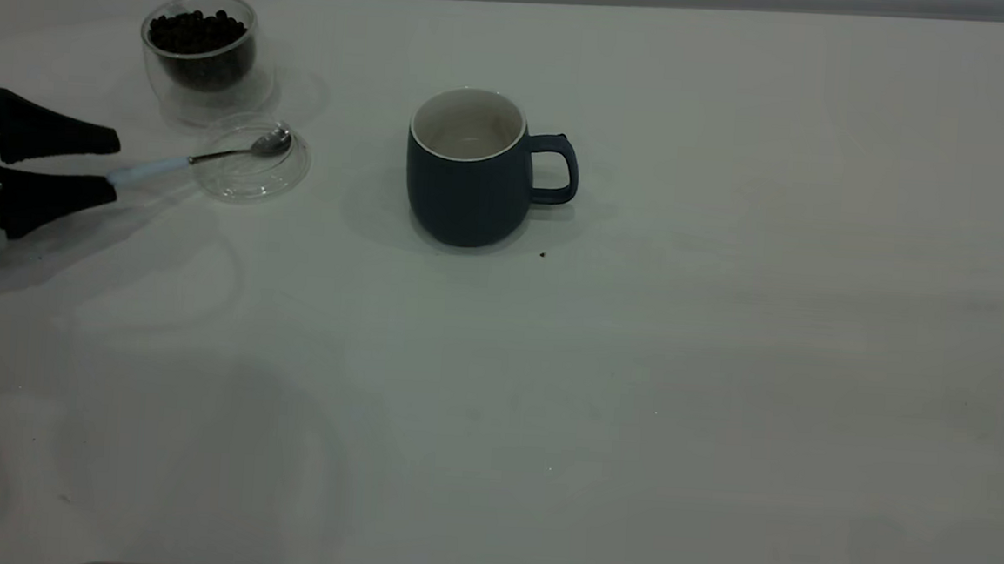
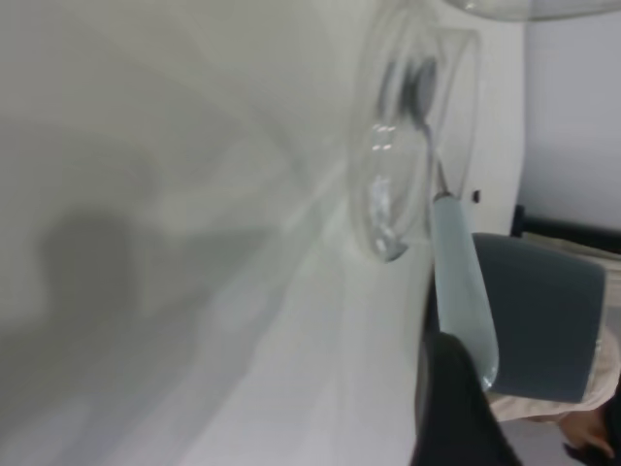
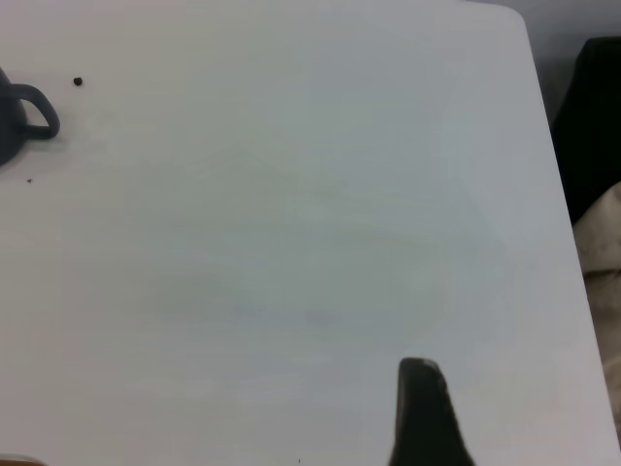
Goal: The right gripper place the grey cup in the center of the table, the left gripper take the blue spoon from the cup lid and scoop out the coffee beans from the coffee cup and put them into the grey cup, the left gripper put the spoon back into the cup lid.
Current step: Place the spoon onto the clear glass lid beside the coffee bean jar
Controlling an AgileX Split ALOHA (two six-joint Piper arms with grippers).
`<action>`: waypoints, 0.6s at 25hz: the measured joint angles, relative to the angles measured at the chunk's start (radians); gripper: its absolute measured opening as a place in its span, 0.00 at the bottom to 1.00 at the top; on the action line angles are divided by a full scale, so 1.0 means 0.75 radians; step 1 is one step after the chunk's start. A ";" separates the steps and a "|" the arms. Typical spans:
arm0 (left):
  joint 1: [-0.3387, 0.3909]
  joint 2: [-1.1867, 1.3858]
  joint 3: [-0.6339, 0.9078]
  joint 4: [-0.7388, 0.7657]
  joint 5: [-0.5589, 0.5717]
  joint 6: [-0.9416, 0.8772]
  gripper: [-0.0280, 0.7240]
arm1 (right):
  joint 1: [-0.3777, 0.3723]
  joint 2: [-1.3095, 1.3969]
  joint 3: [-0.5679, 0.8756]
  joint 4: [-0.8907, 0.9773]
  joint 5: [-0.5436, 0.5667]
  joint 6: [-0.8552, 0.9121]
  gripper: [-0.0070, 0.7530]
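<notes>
The grey cup (image 1: 469,175) stands upright near the middle of the table (image 1: 636,369), handle to the right; it looks empty. The coffee cup (image 1: 200,54), holding coffee beans (image 1: 195,32), is at the back left. In front of it lies the cup lid (image 1: 252,166). The blue spoon (image 1: 213,155) rests with its bowl in the lid, handle pointing left. My left gripper (image 1: 115,168) is open, the handle's tip between its fingertips. In the left wrist view the spoon (image 2: 461,291) runs from the lid (image 2: 388,184) down to one finger (image 2: 451,408). My right gripper (image 3: 419,408) hovers over bare table right of the cup (image 3: 15,121).
A stray bean (image 1: 542,254) lies just in front of the grey cup's handle. The table's rounded corner (image 3: 514,19) is at the far right. A person's hand (image 2: 582,442) shows beyond the table edge in the left wrist view.
</notes>
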 joint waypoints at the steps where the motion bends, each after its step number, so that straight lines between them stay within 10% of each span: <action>1: 0.000 0.000 0.000 0.003 -0.010 0.000 0.66 | 0.000 0.000 0.000 0.000 0.000 0.000 0.61; 9: 0.055 0.000 0.000 0.006 -0.033 -0.002 0.66 | 0.000 0.000 0.000 0.000 0.000 0.000 0.61; 15: 0.304 -0.005 0.000 -0.015 0.094 -0.015 0.66 | 0.000 0.000 0.000 0.000 0.000 0.000 0.61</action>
